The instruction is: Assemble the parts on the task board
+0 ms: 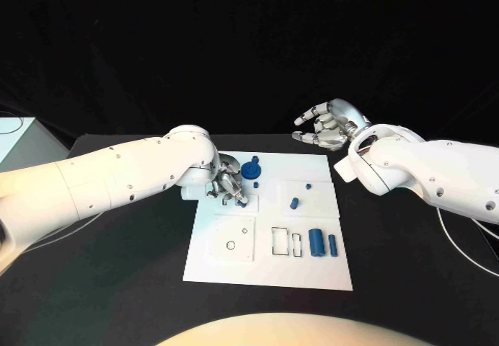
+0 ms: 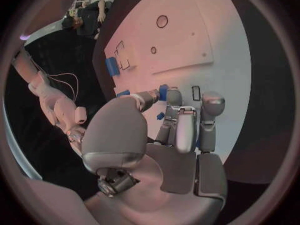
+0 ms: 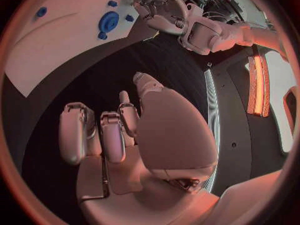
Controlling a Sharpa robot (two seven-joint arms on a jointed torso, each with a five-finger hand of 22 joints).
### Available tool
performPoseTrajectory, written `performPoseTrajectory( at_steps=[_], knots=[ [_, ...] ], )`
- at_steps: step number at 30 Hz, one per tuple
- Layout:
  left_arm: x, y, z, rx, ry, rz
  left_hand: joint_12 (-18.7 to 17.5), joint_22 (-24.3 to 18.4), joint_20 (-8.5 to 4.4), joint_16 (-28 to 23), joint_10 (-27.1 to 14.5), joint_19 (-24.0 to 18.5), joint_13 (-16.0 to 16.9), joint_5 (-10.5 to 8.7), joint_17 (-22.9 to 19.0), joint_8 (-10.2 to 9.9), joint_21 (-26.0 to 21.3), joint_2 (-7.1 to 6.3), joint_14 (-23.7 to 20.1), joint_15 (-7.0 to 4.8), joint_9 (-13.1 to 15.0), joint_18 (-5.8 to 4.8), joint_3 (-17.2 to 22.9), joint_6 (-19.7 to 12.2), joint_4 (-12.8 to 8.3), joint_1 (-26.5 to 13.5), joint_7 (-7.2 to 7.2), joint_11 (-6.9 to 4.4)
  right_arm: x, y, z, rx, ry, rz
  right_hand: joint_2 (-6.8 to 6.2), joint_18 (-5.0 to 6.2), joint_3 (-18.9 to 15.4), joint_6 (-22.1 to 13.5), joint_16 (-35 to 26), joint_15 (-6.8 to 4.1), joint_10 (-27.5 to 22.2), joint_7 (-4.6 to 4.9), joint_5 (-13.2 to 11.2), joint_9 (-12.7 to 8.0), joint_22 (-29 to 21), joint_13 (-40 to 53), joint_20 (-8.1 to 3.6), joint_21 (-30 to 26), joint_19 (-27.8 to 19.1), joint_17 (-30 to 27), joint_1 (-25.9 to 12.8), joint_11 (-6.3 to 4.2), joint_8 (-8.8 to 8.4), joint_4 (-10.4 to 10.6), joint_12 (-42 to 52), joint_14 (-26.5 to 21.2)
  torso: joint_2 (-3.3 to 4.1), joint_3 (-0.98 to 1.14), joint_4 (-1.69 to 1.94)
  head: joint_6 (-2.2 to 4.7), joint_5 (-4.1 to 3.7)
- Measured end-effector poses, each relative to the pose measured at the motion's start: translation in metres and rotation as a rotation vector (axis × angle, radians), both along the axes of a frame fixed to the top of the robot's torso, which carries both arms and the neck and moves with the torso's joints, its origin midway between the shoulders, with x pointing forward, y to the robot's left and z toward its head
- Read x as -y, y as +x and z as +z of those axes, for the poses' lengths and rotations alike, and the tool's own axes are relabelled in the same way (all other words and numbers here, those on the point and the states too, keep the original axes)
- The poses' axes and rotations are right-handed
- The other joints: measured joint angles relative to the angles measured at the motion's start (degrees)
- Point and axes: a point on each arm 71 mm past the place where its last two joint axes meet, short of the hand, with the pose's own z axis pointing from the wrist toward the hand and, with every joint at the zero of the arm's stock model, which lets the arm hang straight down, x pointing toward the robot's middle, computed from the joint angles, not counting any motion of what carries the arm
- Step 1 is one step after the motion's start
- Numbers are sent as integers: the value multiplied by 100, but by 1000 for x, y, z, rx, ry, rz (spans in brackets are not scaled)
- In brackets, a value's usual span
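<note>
White and flat, the task board [image 1: 272, 252] lies in the middle of the head view on the black table [image 1: 125, 288], its long side running from the centre down toward the lower middle of the frame. At the board's upper left corner the left hand [image 1: 227, 184] hovers over the plate, fingers drawn together; in the left wrist view the fingertips [image 2: 167, 96] close around a small blue part [image 2: 163, 91], pinched above the white surface. Directly right of that hand in the head view sits a round blue gear-like part [image 1: 253, 171], with a small blue peg [image 1: 257, 184] just below it. Nearer the board's centre two more small blue parts [image 1: 296, 201] stand close together. In the lower right area of the board two upright blue blocks [image 1: 316, 244] lie side by side next to dark rectangular outlines [image 1: 280, 241], and a rounded outline [image 1: 231, 242] marks the lower left area.

The right hand [image 1: 329, 124] hovers in the upper right of the head view, beyond the board's far edge and well apart from it, palm raised, fingers loosely curled and apart, holding nothing
</note>
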Motion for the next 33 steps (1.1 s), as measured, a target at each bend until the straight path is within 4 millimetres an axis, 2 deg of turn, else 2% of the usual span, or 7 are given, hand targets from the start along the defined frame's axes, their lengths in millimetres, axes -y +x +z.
performPoseTrajectory(
  at_steps=[4,5,11,17,20,22,33],
  knots=[
    [-2,0,0,2,-15,17,55,129,-18,65,156,83,99,27,0,163,85,-89,0,0,189,-1,135,32,133,-180,-32,-13,0,0,-1,-2,0,0,0,0,32,0,0,0,0,0,0,0,0,0,0,-34,0,0,0,0,0,-4,0,0,0,0,1,-1,0],
    [-2,1,0,3,-18,23,105,166,-19,78,197,84,150,27,0,164,124,-108,0,0,343,-1,419,32,-89,-264,-32,-10,0,0,-1,-3,0,0,0,0,34,0,0,0,0,0,0,0,0,0,0,-41,0,0,0,0,0,-2,0,0,-1,1,1,2,-2],
    [-6,1,2,19,-48,58,249,311,-47,140,337,180,319,158,0,269,236,-173,1,-41,592,-90,609,34,-138,-523,-34,-53,1,0,-1,-5,-1,0,0,0,33,0,0,0,0,0,0,0,0,0,0,-41,0,-1,0,0,0,-2,0,0,-3,1,3,14,-4],
    [-10,-1,4,37,-83,94,473,641,-110,262,635,444,575,1190,0,347,470,-368,-10,-113,791,-90,631,157,-163,-776,-91,-123,2,0,-2,-8,-2,-1,0,0,33,0,0,0,0,0,0,0,4,-1,0,-41,0,-1,0,0,0,-2,0,0,-4,1,4,27,1],
    [-11,-2,5,47,-101,112,527,739,-152,284,714,484,656,1475,0,348,527,-408,-2,-144,792,-89,599,206,-196,-816,-101,-164,2,0,-2,-9,-2,-2,0,0,33,0,0,0,0,0,0,0,4,-1,0,-41,0,-1,0,0,0,-2,0,0,-4,2,5,30,7],
    [-12,-4,6,54,-112,122,539,785,-151,284,756,523,700,1581,0,347,552,-408,-11,-153,794,-179,583,255,-211,-816,-109,-165,3,0,-2,-10,-3,-4,0,0,33,0,0,0,0,0,0,1,4,-1,0,-41,0,-1,0,0,0,-2,0,0,-4,4,8,31,13],
    [-24,-14,3,114,-150,178,607,928,-172,284,816,626,784,1758,0,347,623,-484,10,-174,992,-179,568,310,-227,-892,-125,-185,8,0,-3,-14,-5,-12,-1,0,32,1,0,0,0,-1,0,1,3,-1,0,-41,0,-2,-1,0,0,-1,0,0,-2,9,21,6,52]
  ],
)
